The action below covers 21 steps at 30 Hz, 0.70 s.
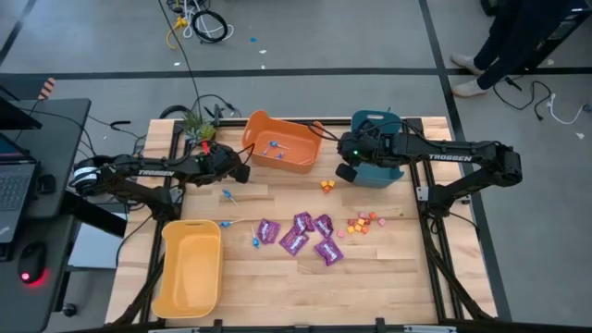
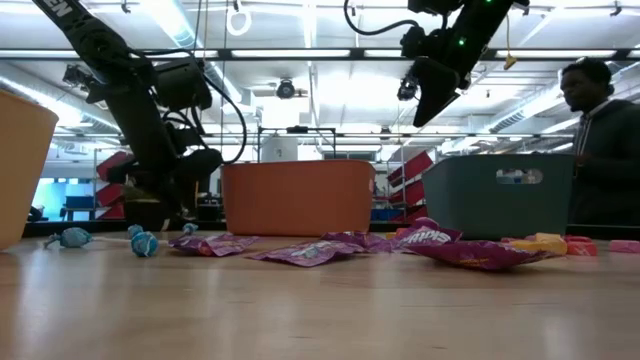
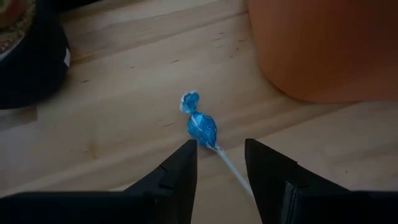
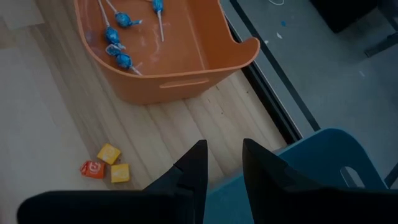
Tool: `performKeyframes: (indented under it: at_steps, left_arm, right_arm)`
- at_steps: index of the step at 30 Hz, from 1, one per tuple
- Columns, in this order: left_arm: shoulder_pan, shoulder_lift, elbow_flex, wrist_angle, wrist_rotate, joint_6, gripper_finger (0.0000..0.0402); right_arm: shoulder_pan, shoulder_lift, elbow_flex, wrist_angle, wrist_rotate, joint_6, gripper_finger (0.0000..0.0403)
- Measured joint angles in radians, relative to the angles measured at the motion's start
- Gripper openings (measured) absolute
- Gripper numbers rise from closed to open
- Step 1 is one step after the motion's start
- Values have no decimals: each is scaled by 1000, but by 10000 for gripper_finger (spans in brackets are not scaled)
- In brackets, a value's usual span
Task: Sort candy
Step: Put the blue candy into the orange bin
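High view: left claw (image 1: 244,172) sits w/ fingers apart over a blue lollipop (image 3: 202,128) on the bench (image 1: 388,277), by the orange bin (image 1: 301,162) at the back edge. Right claw (image 1: 346,172), fingers slightly apart & empty, hangs over the teal bin (image 1: 388,176). Purple packets (image 1: 301,236) lie mid-bench.

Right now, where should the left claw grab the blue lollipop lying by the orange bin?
Probably the thin stick, just behind the lollipop's wrapped head, coming straight down from above. It lies flat on the table, and the left gripper already hangs open astride the stick.
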Motion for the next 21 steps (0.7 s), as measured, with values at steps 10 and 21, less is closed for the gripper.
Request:
performKeyframes:
  at_steps: [10,21]
  left_arm:
    - [-2,0,0,-12,15,-8,138]
    - [-2,0,0,-25,-7,-24,138]
  right_arm:
    - [0,0,0,5,0,-7,87]
    - [0,0,0,5,0,-7,87]
